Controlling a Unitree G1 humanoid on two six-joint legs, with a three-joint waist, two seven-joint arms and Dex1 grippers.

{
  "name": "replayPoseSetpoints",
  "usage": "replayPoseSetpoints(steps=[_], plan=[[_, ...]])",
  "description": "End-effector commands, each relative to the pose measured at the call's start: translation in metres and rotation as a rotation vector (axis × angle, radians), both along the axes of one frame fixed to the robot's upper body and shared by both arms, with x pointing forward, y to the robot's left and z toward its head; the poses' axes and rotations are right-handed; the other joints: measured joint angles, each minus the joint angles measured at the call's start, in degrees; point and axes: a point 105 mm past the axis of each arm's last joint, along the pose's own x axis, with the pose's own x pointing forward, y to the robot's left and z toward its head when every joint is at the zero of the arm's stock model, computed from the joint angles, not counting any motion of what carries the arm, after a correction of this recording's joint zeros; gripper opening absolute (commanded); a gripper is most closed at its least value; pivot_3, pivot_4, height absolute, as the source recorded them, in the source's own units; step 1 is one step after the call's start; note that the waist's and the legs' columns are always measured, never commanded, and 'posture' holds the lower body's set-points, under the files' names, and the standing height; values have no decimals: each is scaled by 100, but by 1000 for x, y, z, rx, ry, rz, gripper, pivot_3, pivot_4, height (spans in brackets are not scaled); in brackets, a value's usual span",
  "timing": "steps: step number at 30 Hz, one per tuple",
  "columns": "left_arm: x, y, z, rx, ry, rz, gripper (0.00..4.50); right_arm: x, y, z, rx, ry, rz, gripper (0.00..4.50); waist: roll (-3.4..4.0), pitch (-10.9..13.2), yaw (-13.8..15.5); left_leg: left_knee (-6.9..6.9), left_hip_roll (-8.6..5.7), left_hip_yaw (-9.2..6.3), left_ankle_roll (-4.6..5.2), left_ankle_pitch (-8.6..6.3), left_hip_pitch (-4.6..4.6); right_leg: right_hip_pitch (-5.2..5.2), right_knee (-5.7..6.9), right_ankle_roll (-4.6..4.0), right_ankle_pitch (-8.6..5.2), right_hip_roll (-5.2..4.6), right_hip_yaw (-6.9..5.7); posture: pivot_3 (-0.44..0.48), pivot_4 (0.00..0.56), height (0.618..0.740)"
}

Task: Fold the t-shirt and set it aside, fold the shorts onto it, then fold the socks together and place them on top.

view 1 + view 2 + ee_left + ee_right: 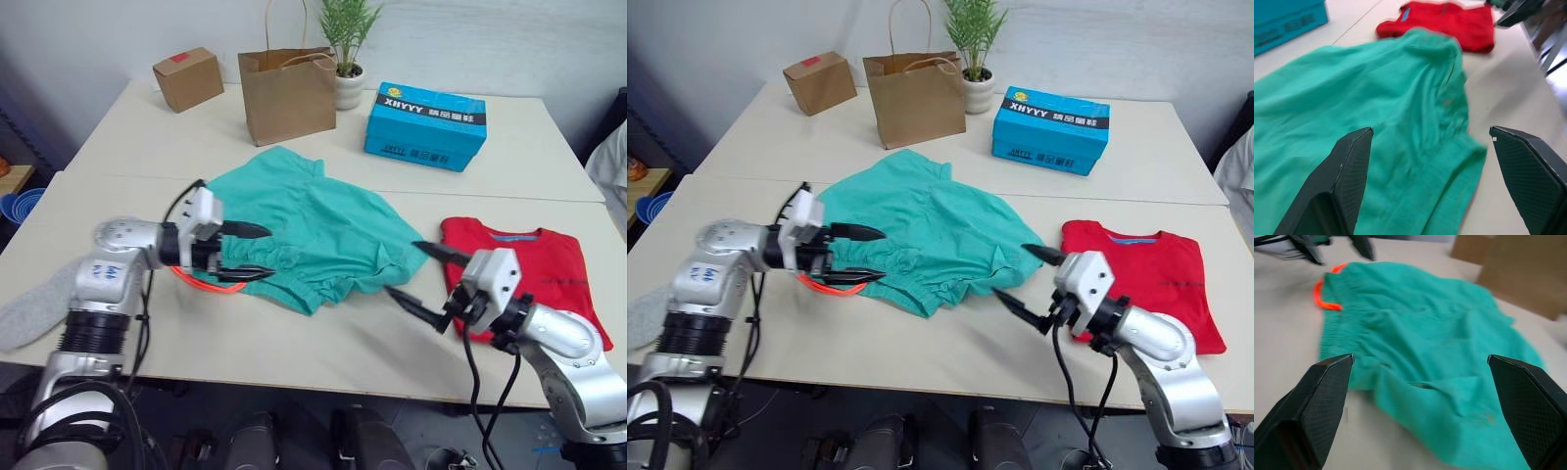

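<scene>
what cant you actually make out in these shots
- The socks: a grey cloth shape at the head views' left edge is cut off and partly behind the left arm; whether it is the socks cannot be told.
- The t-shirt: its near edge is hidden by the right end effector and arm.
- The shorts: the orange drawstring is partly hidden by the left end effector.
- Small print on the blue box is too small to read.

Bright, even overhead light, no glare. Soft short shadows under the paper bag (288, 94) and blue box (426, 125). Head views sharp. Wrist views soft: shorts (1376, 127) smeared with motion blur, far background defocused, near fingers (1317, 406) reasonably crisp.
</scene>
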Motion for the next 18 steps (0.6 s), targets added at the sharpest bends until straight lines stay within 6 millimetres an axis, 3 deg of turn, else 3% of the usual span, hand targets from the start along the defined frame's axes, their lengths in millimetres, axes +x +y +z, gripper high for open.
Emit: replayPoseSetpoints(steps=[1, 4, 6, 11, 18], plan=[[3, 63, -3, 275, -116, 116, 4001, -8, 27, -12, -79, 7, 115, 4500, -2, 0, -45, -1, 2, 4, 1, -1, 1, -2, 1, -1, 0, -2, 0, 0, 150, 740], [5, 93, -13, 388, -123, 180, 4001, -3, 48, -20, -102, 21, 167, 4500, -2, -1, -11, -3, -3, 8, 9, -5, -2, -6, 0, -3, -1, -11, -5, 0, 150, 740], [9, 99, -18, 409, -133, 200, 4001, 0, 60, -24, -118, 25, 192, 4500, -7, -3, 21, 2, -5, 9, 18, -11, -9, -11, 1, -3, -1, -17, -6, 0, 150, 740], [18, 86, -38, 492, -156, 117, 4001, 15, 91, -42, -187, 32, 219, 4500, -26, -14, 77, 15, -11, 2, 30, -18, -29, -16, -4, 0, 0, -27, -21, 0, 150, 740], [42, 65, -37, 536, -261, 104, 4001, 31, 109, -57, -319, 0, 220, 4500, -29, -16, 102, 27, -12, 5, 32, -19, -28, -16, 7, 3, 2, -30, -22, 0, 150, 740]])
